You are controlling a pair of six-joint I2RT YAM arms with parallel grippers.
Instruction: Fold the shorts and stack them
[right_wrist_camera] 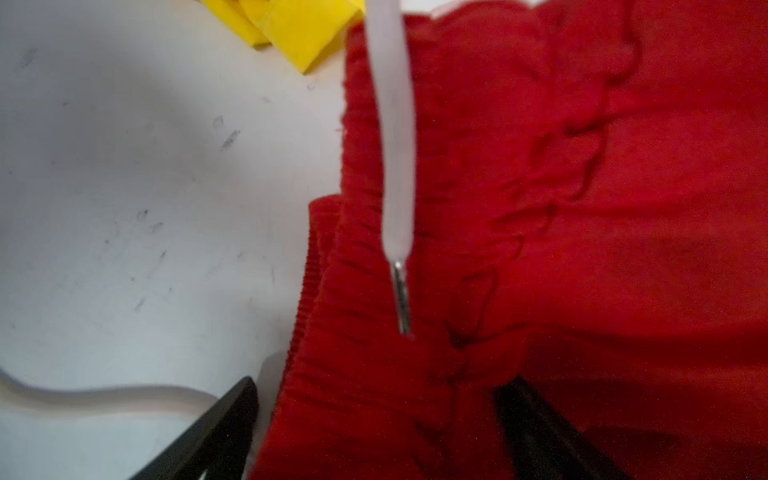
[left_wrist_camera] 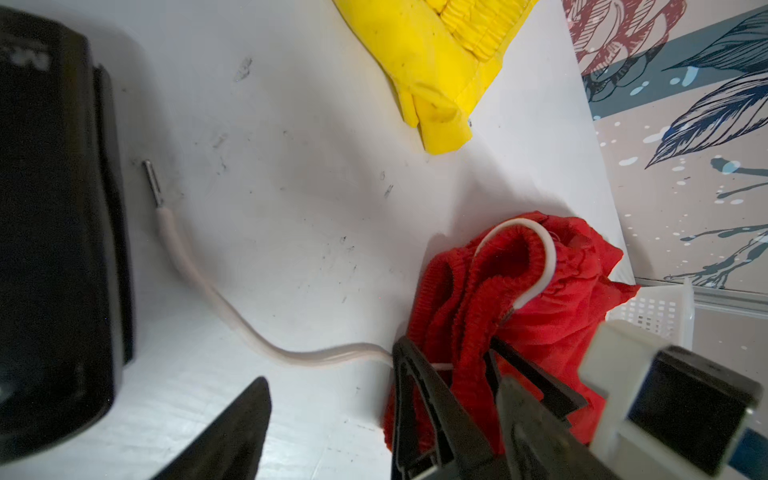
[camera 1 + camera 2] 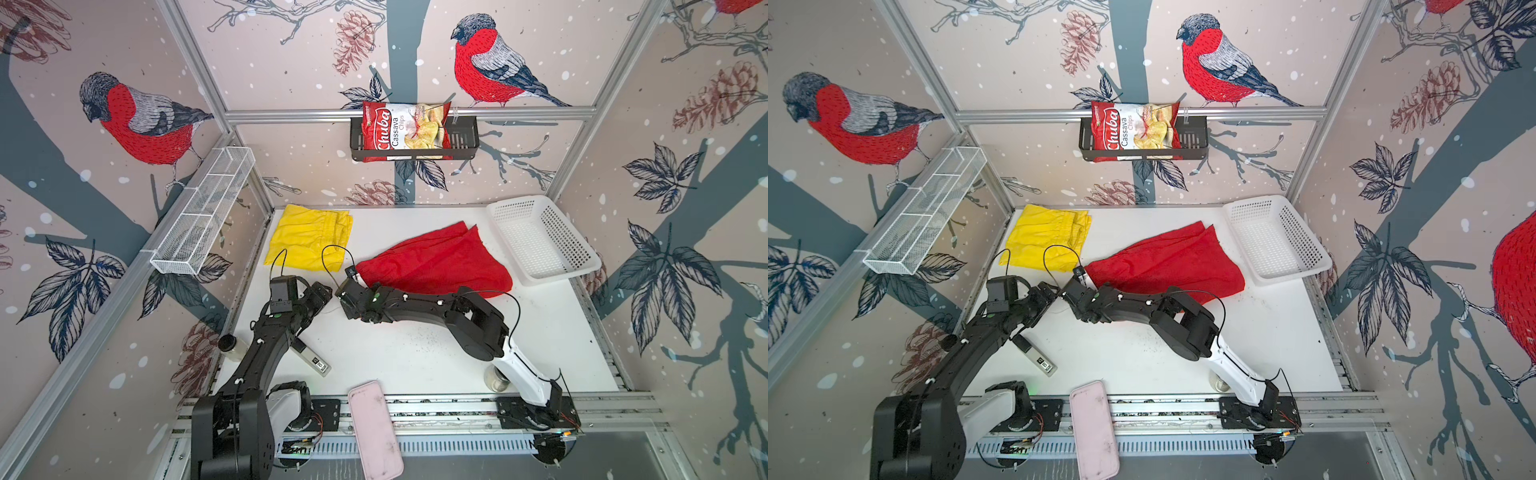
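The yellow shorts (image 3: 309, 239) (image 2: 432, 62) lie folded at the table's back left. The red shorts (image 3: 436, 259) (image 3: 1167, 266) lie spread across the middle, their bunched waistband (image 2: 469, 299) (image 1: 374, 332) pointing left. The white drawstring (image 2: 208, 282) (image 1: 395, 145) trails from the waistband onto the table. My right gripper (image 3: 352, 277) (image 1: 378, 428) is open, one finger on each side of the waistband. My left gripper (image 3: 326, 293) (image 2: 374, 415) hangs open just left of it, over bare table, holding nothing.
A white plastic basket (image 3: 540, 241) stands at the back right. On the back wall a black rack holds a chips bag (image 3: 405, 129). A wire shelf (image 3: 203, 212) hangs on the left wall. A grey remote-like bar (image 3: 311, 357) and a pink case (image 3: 374, 428) lie near the front.
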